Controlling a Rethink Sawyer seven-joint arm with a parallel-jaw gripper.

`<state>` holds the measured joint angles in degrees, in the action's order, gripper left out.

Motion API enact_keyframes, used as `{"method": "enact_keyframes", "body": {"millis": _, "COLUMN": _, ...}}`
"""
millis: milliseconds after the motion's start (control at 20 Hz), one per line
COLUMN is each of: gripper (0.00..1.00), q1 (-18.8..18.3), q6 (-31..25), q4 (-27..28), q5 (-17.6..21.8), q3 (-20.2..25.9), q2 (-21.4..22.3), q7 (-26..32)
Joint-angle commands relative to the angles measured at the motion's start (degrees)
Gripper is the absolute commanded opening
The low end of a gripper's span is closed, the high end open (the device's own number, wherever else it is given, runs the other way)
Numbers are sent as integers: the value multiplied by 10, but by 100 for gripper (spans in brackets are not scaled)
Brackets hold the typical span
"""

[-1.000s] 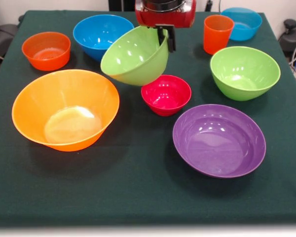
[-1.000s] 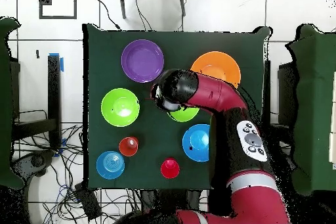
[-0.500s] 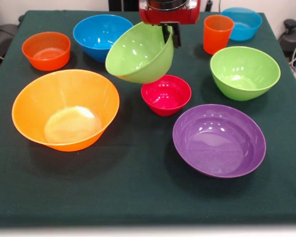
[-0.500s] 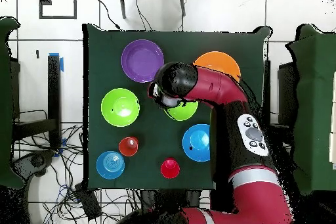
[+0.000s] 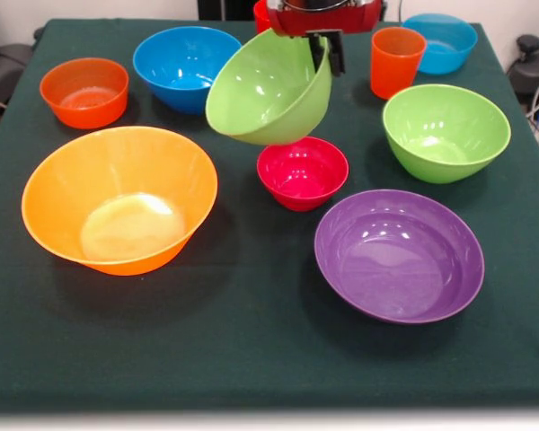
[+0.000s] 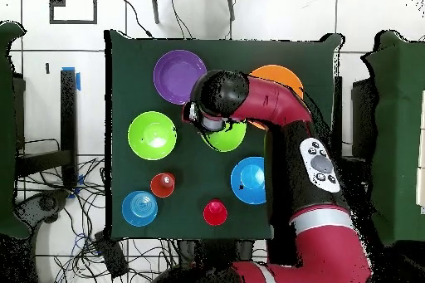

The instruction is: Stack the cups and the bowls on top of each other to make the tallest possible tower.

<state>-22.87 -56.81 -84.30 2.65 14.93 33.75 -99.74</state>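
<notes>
My gripper is shut on the rim of a lime green bowl and holds it tilted in the air, just above and behind the small red bowl. In the overhead view the gripper and held bowl sit mid-table, and the arm hides the small red bowl. Around them stand the large orange bowl, purple bowl, second lime green bowl, blue bowl, small orange-red bowl, light blue bowl and orange cup. The red cup stands near the robot's base.
The dark green tablecloth covers the whole table. In the overhead view the arm crosses over part of the large orange bowl. Other tables and cables surround the table on the floor.
My gripper has carried the tilted lime green bowl rightward and slightly up in the front view, over the small red bowl. The other bowls and cups have not moved.
</notes>
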Motion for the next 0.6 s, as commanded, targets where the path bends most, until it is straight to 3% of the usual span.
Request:
{"method": "enact_keyframes", "body": {"millis": 50, "gripper": 0, "q1": -12, "q6": -78, "q4": 46, "q5": 31, "q3": 54, "q2": -33, "q7": 89}}
{"method": "enact_keyframes", "body": {"millis": 600, "gripper": 0, "q1": -34, "q6": -130, "q4": 105, "q5": 57, "q3": 68, "q2": -56, "q7": 125}}
